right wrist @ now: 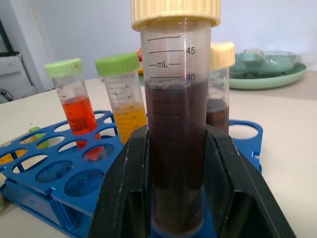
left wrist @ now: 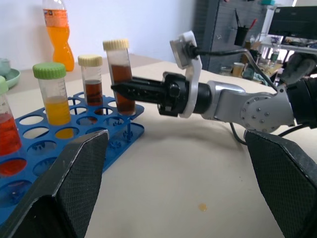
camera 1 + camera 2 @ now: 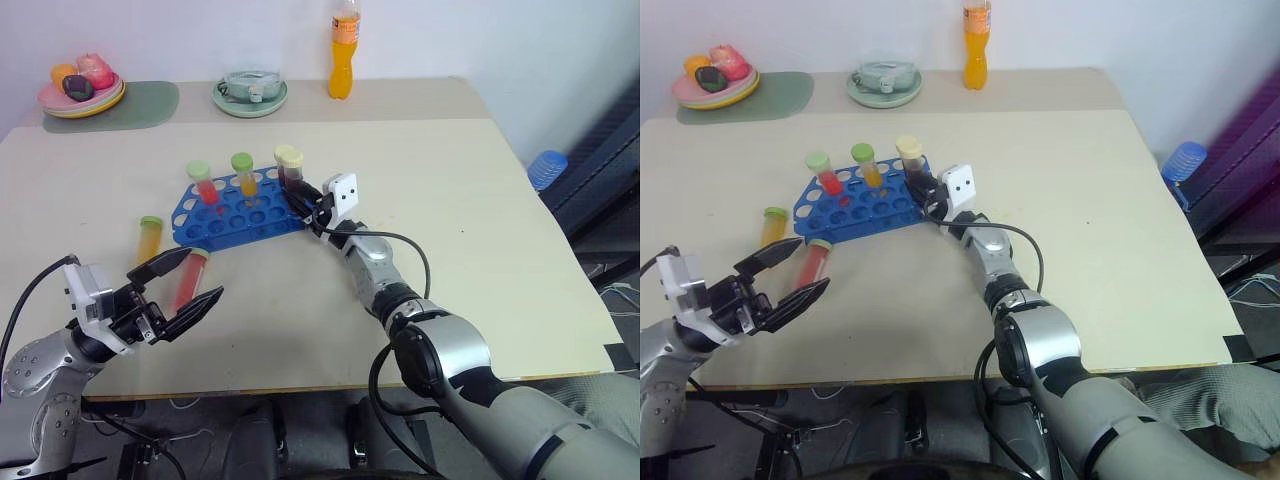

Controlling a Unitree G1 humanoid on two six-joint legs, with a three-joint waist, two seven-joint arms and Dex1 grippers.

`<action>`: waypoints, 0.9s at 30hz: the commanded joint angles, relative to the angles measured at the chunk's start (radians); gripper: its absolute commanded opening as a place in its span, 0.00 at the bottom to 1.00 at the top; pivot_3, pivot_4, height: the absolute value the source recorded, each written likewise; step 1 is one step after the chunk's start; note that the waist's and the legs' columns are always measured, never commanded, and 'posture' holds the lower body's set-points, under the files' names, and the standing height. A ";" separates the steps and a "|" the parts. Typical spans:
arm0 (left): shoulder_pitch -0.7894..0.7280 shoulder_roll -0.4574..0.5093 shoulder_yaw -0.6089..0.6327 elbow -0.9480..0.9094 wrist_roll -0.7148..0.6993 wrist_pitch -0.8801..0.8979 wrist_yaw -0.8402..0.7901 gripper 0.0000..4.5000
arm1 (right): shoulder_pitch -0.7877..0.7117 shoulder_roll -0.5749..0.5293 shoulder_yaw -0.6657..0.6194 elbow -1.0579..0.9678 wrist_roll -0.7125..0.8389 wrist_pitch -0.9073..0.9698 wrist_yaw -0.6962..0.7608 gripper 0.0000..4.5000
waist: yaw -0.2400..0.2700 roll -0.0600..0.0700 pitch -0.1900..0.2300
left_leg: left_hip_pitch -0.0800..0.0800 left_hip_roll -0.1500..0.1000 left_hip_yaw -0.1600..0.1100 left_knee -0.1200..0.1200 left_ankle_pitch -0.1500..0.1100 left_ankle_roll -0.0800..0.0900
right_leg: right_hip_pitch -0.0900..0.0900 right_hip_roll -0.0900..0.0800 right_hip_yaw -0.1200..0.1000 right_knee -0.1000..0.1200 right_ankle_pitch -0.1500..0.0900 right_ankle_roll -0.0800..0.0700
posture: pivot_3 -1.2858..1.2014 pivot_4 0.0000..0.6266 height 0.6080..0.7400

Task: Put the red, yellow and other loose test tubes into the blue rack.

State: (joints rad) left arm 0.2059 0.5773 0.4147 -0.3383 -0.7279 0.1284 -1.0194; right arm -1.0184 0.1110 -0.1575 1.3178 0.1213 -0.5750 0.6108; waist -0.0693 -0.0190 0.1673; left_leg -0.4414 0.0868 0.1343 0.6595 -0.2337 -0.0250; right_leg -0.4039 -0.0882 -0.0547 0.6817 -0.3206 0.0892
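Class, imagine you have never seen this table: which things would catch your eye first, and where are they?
The blue rack near the table's middle draws the eye, with green-capped red and yellow tubes upright in it. At its right end the right gripper is shut on a brown tube with a cream cap, held upright over the rack. On the table left of the rack lie a red tube and a yellow tube.
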 commanded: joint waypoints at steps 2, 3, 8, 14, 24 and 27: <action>0.019 0.009 0.039 -0.041 -0.020 -0.008 0.007 1.00 | -0.013 -0.001 -0.026 -0.005 0.002 -0.005 -0.021 0.18 | 0.000 0.000 0.000 | 0.000 0.000 0.000 0.000 0.000 0.000 | 0.000 0.000 0.000 0.000 0.000 0.000 | 0.52 0.24 1.00; 0.022 0.010 0.042 -0.040 -0.020 -0.009 0.007 1.00 | -0.010 0.000 -0.036 -0.007 0.014 -0.007 -0.002 0.18 | 0.001 0.000 0.000 | 0.000 0.000 0.000 0.000 0.000 0.000 | 0.000 0.000 0.000 0.000 0.000 0.000 | 0.52 0.24 1.00; 0.002 -0.010 0.051 -0.022 -0.022 -0.016 0.039 1.00 | 0.001 0.001 -0.058 -0.013 0.029 -0.023 0.047 0.18 | 0.001 0.000 0.000 | 0.000 0.000 0.000 0.000 0.000 0.000 | 0.000 0.000 0.000 0.000 0.000 0.000 | 0.52 0.24 1.00; -0.020 -0.025 0.048 0.011 0.001 -0.029 0.067 1.00 | 0.009 -0.001 -0.064 -0.015 0.023 -0.038 0.061 0.18 | 0.001 0.000 0.000 | 0.000 0.000 0.000 0.000 0.000 0.000 | 0.000 0.000 0.000 0.000 0.000 0.000 | 0.52 0.24 1.00; -0.010 -0.022 0.050 0.051 0.000 -0.053 0.037 1.00 | 0.024 0.002 -0.072 -0.018 0.022 -0.065 0.083 0.82 | 0.000 0.000 0.000 | 0.000 0.000 0.000 0.000 0.000 0.000 | 0.000 0.000 0.000 0.000 0.000 0.000 | 0.52 0.24 1.00; -0.009 -0.020 0.054 0.050 -0.004 -0.049 0.036 1.00 | 0.029 0.004 -0.067 -0.018 0.010 -0.085 0.070 0.99 | -0.002 0.000 0.000 | 0.000 0.000 0.000 0.000 0.000 0.000 | 0.000 0.000 0.000 0.000 0.000 0.000 | 0.52 0.24 1.00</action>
State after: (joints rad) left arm 0.1941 0.5508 0.4440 -0.2733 -0.7268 0.0962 -0.9801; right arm -0.9894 0.1079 -0.2205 1.3189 0.1326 -0.6283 0.6875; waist -0.0712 -0.0189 0.1673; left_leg -0.4414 0.0869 0.1344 0.6590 -0.2337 -0.0251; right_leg -0.4040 -0.0880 -0.0548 0.6814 -0.3205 0.0893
